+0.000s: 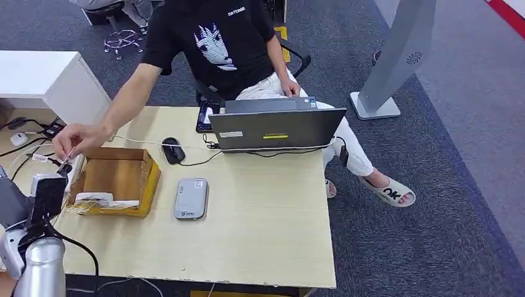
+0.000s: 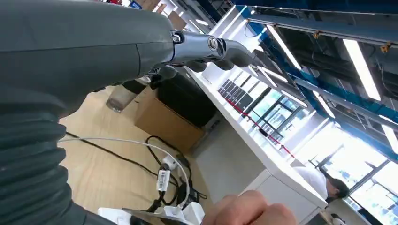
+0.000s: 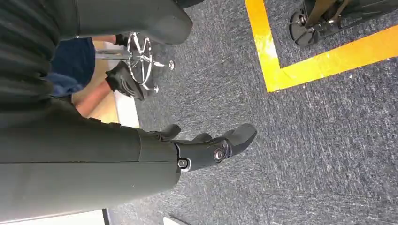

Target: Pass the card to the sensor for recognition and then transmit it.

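- Handing over looks like the step in hand: the left hand point(image 1: 47, 193) is raised at the near left corner of the bench point(image 1: 260, 216), just beside the cardboard box point(image 1: 151, 179), and a person's hand point(image 1: 77, 137) reaches down to it
- What seems to be the card point(image 1: 64, 157) is a small white piece pinched in the person's hand, right above the robot's left hand; it is too small to be sure
- The left wrist view shows the left fingers point(image 2: 211, 46) stretched out, and they grip nothing
- To do this well, hold the left arm quiet and level, and close the fingers only once the card is plainly between them
- Keep clear of the cables point(image 1: 25, 162) off the bench's left edge and of the box wall
- The grey sensor point(image 1: 190, 198) lies flat on the bench beside the box, apart from both hands
- The right hand point(image 3: 206, 151) hangs over the carpet, fingers loose and holding nothing; it should stay out of this
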`<state>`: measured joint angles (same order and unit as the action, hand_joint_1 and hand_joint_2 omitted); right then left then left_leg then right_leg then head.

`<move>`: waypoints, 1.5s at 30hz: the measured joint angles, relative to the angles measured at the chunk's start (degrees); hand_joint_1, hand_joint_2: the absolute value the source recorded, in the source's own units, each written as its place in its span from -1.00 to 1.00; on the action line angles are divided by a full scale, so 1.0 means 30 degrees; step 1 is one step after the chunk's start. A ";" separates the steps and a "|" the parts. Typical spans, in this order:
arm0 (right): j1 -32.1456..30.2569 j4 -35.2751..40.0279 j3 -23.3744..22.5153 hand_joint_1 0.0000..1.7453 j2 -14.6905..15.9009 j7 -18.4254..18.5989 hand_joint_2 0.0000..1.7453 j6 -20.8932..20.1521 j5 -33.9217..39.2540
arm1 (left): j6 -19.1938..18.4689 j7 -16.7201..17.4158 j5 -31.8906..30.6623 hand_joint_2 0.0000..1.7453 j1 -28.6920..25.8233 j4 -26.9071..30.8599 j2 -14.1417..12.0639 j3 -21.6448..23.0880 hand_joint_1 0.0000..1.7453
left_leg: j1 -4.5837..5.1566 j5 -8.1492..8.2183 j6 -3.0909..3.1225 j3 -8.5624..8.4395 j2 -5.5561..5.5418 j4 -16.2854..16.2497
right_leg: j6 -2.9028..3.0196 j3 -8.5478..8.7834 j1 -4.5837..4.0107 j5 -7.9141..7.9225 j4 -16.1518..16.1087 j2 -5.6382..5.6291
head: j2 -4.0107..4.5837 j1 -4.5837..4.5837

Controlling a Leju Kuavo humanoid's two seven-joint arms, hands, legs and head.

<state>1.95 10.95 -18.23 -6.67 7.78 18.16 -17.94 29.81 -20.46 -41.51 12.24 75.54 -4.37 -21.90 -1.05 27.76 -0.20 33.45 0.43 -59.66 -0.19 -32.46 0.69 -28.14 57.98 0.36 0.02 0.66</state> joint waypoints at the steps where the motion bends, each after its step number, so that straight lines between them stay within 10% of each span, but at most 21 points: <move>1: 0.0000 0.0000 0.0000 -1.00 0.0000 0.0000 1.00 0.0000 0.0000 | 0.0000 0.0000 0.0000 1.00 0.0000 -0.0007 0.0000 0.0007 -1.00 | 0.0000 0.0000 0.0000 0.0000 0.0000 0.0000 | 0.0000 0.0000 0.0000 0.0000 0.0000 0.0000 | 0.0000 0.0000; 24: 0.0000 0.0000 0.0000 -1.00 0.0015 0.0000 1.00 0.0000 0.0000 | 0.0000 0.0000 0.0000 1.00 0.0001 -0.0022 0.0000 0.0007 -1.00 | 0.0000 0.0000 0.0000 0.0000 0.0000 0.0000 | 0.0000 0.0001 0.0000 0.0000 0.0000 0.0000 | 0.0000 0.0000; 25: 0.0000 0.0000 0.0000 -1.00 0.0015 0.0000 1.00 0.0000 0.0000 | 0.0000 0.0000 0.0000 1.00 0.0000 -0.0022 0.0000 0.0007 1.00 | 0.0000 0.0000 0.0000 0.0000 0.0000 0.0000 | 0.0000 0.0001 0.0000 0.0000 0.0000 0.0000 | 0.0000 0.0000; 30: 0.0002 0.0000 0.0007 -1.00 0.0007 0.0051 1.00 -0.0138 -0.0219 | -0.1954 0.0767 -0.1854 1.00 -0.0042 -0.0007 0.0394 0.0621 1.00 | 0.0009 -0.0003 0.0004 0.0003 -0.0034 -0.0006 | -0.0002 0.0003 0.0002 -0.0001 -0.0002 0.0039 | 0.0000 0.0007; 45: 0.0021 0.0000 0.0007 -1.00 0.0007 0.0051 1.00 -0.0255 -0.0415 | -0.1727 0.2011 -0.2565 1.00 -0.0327 0.0306 0.1188 0.3410 1.00 | 0.0010 -0.0004 0.0006 0.0006 -0.0020 -0.0007 | -0.0031 0.0009 0.0004 0.0021 -0.0001 0.0020 | 0.0000 0.0000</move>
<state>2.01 10.95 -18.21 -6.64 7.93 17.40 -19.19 24.63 -14.43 -49.20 11.26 76.46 -0.81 -11.67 -1.02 27.75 -0.18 33.47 0.37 -59.68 -0.28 -32.43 0.70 -28.08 57.97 0.42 0.02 0.66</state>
